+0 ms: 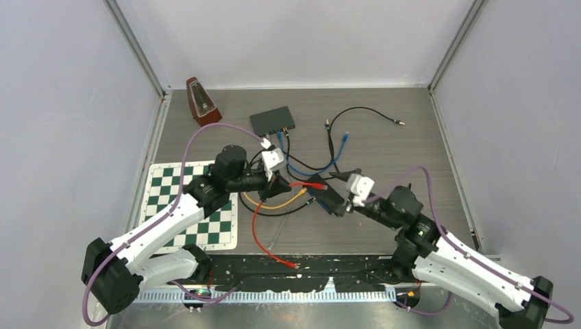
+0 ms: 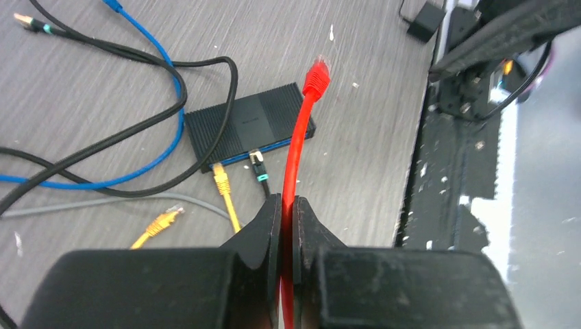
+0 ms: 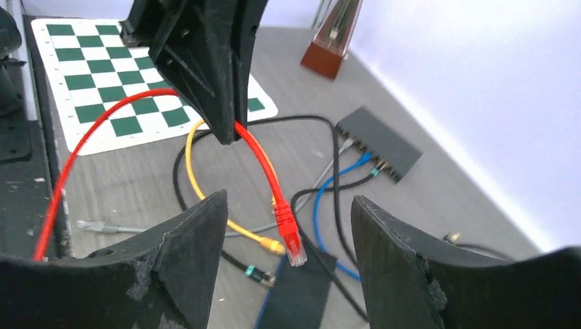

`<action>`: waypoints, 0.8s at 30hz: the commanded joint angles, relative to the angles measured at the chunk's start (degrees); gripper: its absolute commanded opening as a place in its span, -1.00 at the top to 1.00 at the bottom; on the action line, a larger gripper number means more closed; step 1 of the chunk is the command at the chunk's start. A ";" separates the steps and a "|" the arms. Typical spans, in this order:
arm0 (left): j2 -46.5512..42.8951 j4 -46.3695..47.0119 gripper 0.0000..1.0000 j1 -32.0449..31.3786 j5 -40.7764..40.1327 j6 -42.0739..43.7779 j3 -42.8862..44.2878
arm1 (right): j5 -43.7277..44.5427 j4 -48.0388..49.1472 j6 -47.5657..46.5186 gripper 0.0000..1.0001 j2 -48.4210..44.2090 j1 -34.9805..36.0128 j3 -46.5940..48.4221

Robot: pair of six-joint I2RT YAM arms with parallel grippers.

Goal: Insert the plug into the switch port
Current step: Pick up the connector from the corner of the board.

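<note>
— Judging by the wrist views, where was the red plug (image 2: 316, 74) found?

— It was carried in the air on its red cable (image 2: 294, 151), which was pinched a little behind it by the left gripper (image 2: 288, 202), jaws closed tight. Its long axis was pointed away from those fingers, above the near black switch (image 2: 250, 127).

— And the right gripper (image 3: 288, 199)?

— It was spread wide with nothing held, and the plug was hung untouched between its fingers. The port row, with a yellow plug (image 2: 220, 179) and a black plug (image 2: 257, 163) loose beside it, was faced back toward the left gripper, so a turn of the plug was judged necessary. A clear tip was seen on the red plug.
</note>
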 commanded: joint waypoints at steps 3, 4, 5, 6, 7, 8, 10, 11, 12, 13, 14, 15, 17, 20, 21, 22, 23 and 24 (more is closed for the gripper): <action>-4.95 6.20 1.00 0.11 -1.57 -21.95 1.09 | -4.06 9.43 -16.56 -0.42 -7.66 -1.25 -4.89; -5.18 5.86 1.00 0.20 -2.10 -23.66 1.13 | -5.16 6.23 -17.90 -0.42 -7.38 -1.44 -3.96; -5.31 4.63 1.00 0.22 -2.57 -24.55 1.76 | -5.52 2.68 -20.66 -0.42 -6.81 -1.70 -2.16; -5.36 3.13 1.00 0.22 -2.61 -24.47 2.42 | -5.68 1.19 -21.88 -0.42 -6.47 -1.80 -1.18; -5.32 1.59 1.00 0.22 -2.60 -24.19 2.96 | -5.69 -1.83 -24.07 -0.42 -5.53 -2.12 0.73; -5.45 0.60 1.00 0.20 -2.60 -23.81 3.18 | -6.16 -3.13 -25.90 -0.42 -4.22 -2.79 1.76; -6.02 -0.10 1.00 0.22 -2.78 -23.59 2.98 | -9.05 -7.81 -27.89 -0.41 -1.81 -4.36 4.90; -6.41 0.00 1.00 0.22 -2.68 -23.67 2.81 | -10.15 -10.17 -28.27 -0.40 -0.98 -4.93 6.94; -6.76 0.12 1.00 0.22 -2.67 -23.91 2.73 | -12.15 -11.03 -28.88 -0.40 0.74 -6.00 7.71; -7.22 0.26 1.00 0.18 -2.58 -24.14 2.64 | -12.75 -12.36 -29.16 -0.38 1.53 -6.28 9.04; -7.54 0.27 1.00 0.22 -2.53 -24.32 2.63 | -13.70 -13.01 -30.04 -0.36 3.11 -6.49 9.60; -7.90 0.13 1.00 0.22 -2.35 -24.25 2.73 | -14.25 -14.57 -30.44 -0.31 3.90 -6.52 10.75; -8.54 -0.85 1.00 0.18 -2.12 -23.64 3.15 | -15.03 -16.67 -31.47 -0.25 5.74 -6.56 12.16; -9.33 -1.09 1.00 0.22 -2.99 -23.37 2.88 | -16.28 -17.38 -32.40 -0.21 6.64 -6.71 12.63; -9.44 -0.78 1.00 0.22 -3.18 -23.66 2.63 | -16.80 -17.27 -32.45 -0.20 6.63 -6.76 12.58; -9.42 -0.47 1.00 0.29 -3.05 -23.98 2.32 | -16.97 -17.06 -32.39 -0.19 6.80 -6.81 12.48; -9.37 -0.08 1.00 0.29 -2.78 -24.36 2.20 | -17.15 -17.03 -32.35 -0.18 6.84 -6.86 12.51; -9.32 0.27 1.00 0.28 -2.38 -24.66 2.07 | -17.14 -17.00 -32.30 -0.17 7.09 -6.89 12.55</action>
